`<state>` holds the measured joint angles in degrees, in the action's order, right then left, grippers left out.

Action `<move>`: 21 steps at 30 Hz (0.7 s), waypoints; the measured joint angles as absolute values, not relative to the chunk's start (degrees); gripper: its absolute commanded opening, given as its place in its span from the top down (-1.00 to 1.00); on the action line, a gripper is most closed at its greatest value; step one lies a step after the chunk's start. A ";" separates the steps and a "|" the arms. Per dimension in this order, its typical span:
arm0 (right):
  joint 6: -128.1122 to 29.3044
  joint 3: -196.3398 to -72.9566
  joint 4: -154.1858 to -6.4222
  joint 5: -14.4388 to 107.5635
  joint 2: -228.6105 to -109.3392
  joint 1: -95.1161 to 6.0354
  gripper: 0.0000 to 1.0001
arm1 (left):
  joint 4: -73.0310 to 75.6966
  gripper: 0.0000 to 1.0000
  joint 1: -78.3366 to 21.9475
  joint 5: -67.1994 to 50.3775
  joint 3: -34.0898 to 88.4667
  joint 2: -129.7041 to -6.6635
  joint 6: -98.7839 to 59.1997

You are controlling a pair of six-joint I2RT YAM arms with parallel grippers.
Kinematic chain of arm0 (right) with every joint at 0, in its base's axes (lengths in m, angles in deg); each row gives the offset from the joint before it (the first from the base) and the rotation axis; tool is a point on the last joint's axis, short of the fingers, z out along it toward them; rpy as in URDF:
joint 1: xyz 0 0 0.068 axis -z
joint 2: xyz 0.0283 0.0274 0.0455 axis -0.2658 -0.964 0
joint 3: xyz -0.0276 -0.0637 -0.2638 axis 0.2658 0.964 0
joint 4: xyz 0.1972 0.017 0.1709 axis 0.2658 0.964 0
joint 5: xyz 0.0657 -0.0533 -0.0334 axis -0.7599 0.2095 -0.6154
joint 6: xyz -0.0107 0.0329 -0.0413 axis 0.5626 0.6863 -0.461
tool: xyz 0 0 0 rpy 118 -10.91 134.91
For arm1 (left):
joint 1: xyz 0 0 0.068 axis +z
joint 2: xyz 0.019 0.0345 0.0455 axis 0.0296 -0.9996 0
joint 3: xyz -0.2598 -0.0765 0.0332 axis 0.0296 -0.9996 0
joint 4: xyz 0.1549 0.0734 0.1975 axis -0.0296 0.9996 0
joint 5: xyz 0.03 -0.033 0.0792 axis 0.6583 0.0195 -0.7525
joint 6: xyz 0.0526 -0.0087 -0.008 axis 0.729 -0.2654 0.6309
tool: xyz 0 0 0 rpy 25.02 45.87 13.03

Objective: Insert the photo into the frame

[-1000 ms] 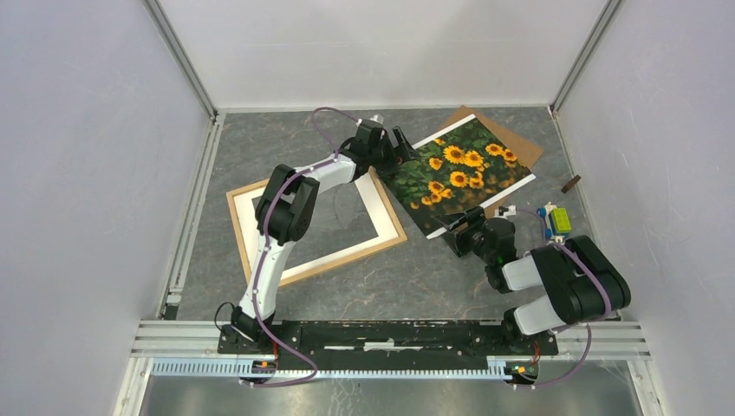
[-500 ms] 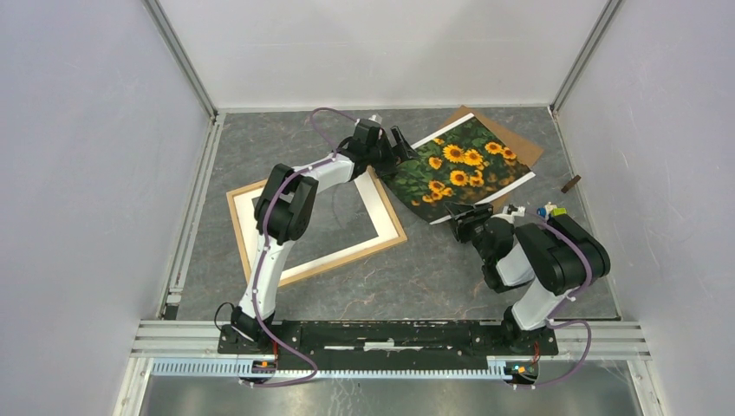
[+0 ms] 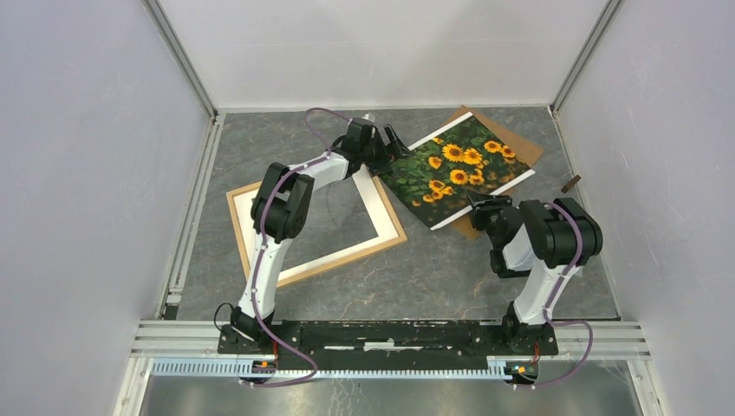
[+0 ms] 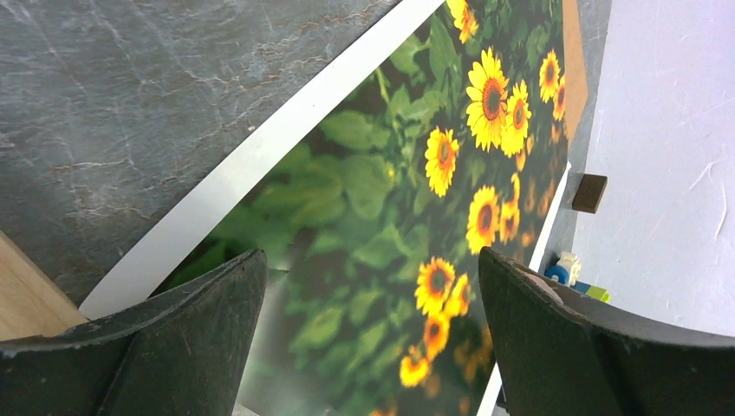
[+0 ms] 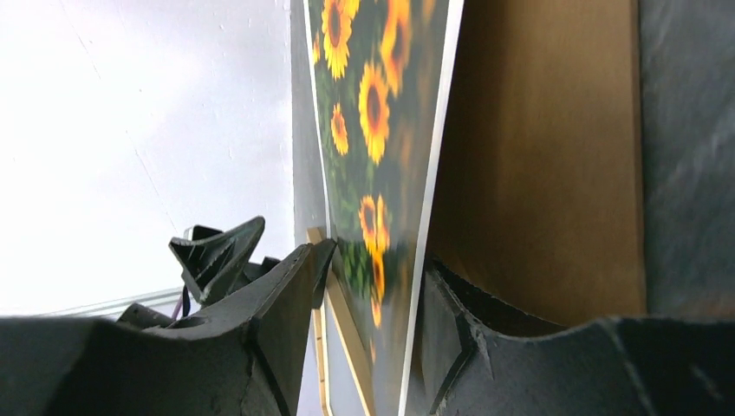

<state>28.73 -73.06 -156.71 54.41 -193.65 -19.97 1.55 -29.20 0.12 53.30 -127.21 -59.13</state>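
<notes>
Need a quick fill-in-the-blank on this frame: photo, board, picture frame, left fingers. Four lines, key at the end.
1. The photo shows orange-yellow ___ on dark green.
2. The board lying under it is ___ in colour.
3. The left gripper, at the photo's corner, has its fingers ___.
4. The mat inside the wooden frame is ___.
Missing words: sunflowers; brown; open; white.

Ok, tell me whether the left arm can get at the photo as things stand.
Probably yes. The left claw stands open right at a corner of the photo, and nothing lies between the two that would block it.
</notes>
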 measured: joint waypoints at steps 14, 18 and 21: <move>24.97 -82.54 -155.38 48.18 -202.00 -12.21 0.82 | 5.48 -1.00 -29.40 -4.40 53.28 -125.46 -53.93; 21.12 -84.01 -149.26 46.87 -199.66 -9.87 1.00 | 10.79 -1.00 -30.49 -9.51 51.09 -121.13 -48.57; 15.94 -87.66 -139.55 45.49 -195.09 -6.94 1.00 | 16.71 -1.00 -31.72 -14.24 48.34 -113.72 -44.11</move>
<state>15.94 -87.66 -139.55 45.49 -195.09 -6.94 16.71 -31.72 -14.24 48.34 -113.72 -44.11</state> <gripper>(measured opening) 0.012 0.994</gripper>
